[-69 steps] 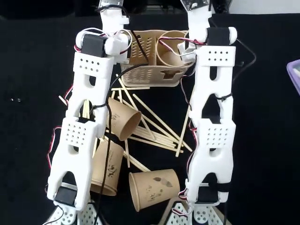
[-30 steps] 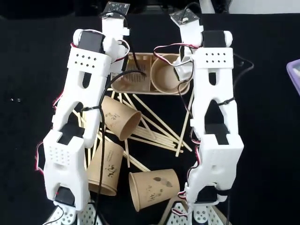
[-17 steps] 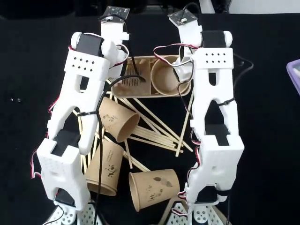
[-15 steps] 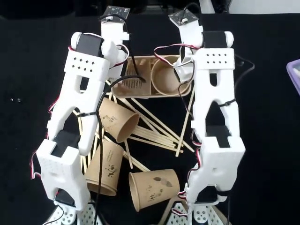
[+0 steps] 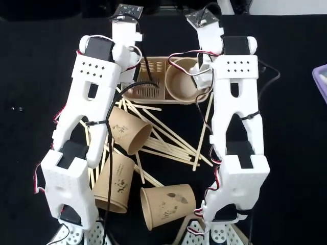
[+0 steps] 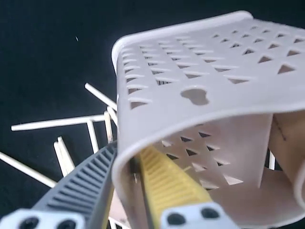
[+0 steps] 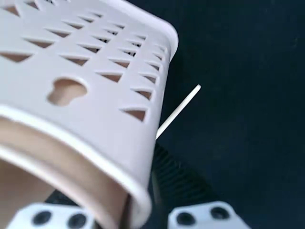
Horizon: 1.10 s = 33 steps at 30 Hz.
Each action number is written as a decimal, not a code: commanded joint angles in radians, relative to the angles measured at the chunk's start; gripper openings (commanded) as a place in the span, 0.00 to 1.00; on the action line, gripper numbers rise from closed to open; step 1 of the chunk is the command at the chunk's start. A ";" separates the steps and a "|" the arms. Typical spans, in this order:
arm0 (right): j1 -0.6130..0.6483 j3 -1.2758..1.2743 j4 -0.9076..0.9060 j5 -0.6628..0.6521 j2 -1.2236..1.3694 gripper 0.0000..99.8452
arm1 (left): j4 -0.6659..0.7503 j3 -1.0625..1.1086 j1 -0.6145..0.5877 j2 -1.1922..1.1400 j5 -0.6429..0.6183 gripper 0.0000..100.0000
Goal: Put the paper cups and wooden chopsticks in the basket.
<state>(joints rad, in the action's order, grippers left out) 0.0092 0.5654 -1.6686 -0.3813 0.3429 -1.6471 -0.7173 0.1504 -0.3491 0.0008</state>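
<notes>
Clamping the left end wall of the beige perforated plastic basket [image 5: 156, 71], the left tool [image 6: 127, 157] has its yellow finger inside & its grey finger outside. A brown paper cup [image 5: 181, 84] stands upright in the basket's right compartment. The right tool [image 7: 138, 191] looks closed on the right end wall, tho one finger is hidden. On the black worktop [image 5: 291, 153], three more cups lie on their sides: left cup [image 5: 115, 181], middle cup [image 5: 130, 130], right cup [image 5: 166, 204], w/ pale wooden chopsticks [image 5: 168, 137] scattered among them.

beige basket [image 5: 158, 66] holds one cup [image 5: 180, 84]; three cups [image 5: 129, 130] lie among scattered chopsticks [image 5: 171, 133].
</notes>
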 commanded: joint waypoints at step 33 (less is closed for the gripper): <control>0.028 0.254 0.218 -0.026 0.110 0.26 | 0.091 -0.257 -0.056 -0.015 0.006 0.27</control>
<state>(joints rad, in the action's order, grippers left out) 0.0245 0.7587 -1.5075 -0.3859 0.4503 -1.5980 -0.9352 0.1028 -0.3767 0.0054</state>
